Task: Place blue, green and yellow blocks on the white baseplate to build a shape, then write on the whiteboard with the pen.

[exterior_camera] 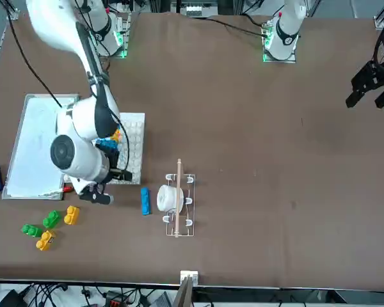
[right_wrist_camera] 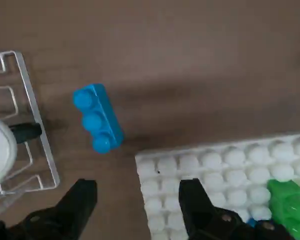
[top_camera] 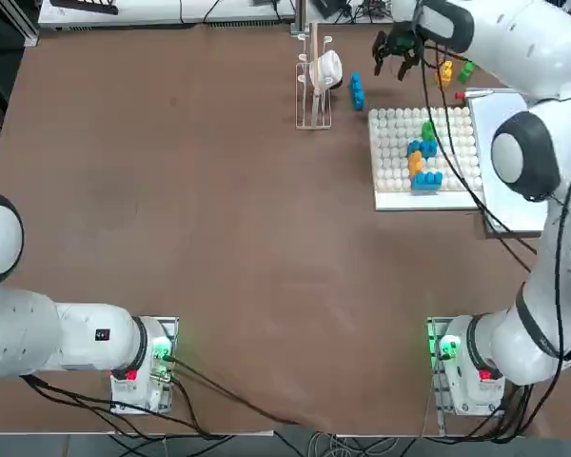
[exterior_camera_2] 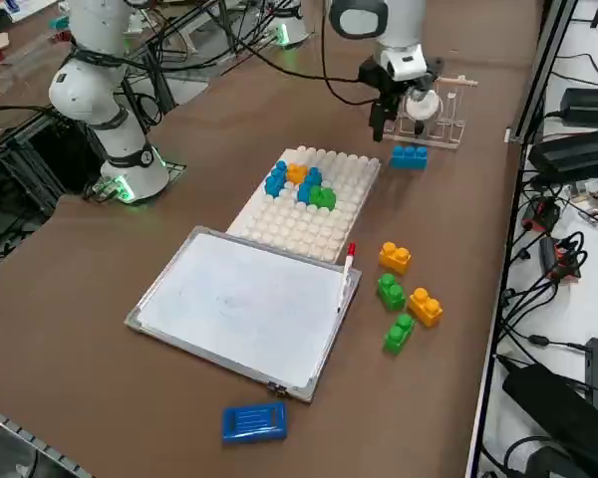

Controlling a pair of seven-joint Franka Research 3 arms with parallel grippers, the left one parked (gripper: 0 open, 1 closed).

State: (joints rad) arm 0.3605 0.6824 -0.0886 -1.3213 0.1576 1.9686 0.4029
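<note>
Right gripper hangs wide open and empty at upper right of the top view, just above the baseplate; loose blue block lies just left and below it, long axis running up-down, beside the rack.

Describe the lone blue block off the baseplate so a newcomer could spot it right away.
Start at the white baseplate with its studded grid. Between its far corner and the small wire rack a blue block lies alone on the brown table, with the open right gripper above it. Every other blue block sits on the plate, and the other loose blocks are green or yellow.
</note>
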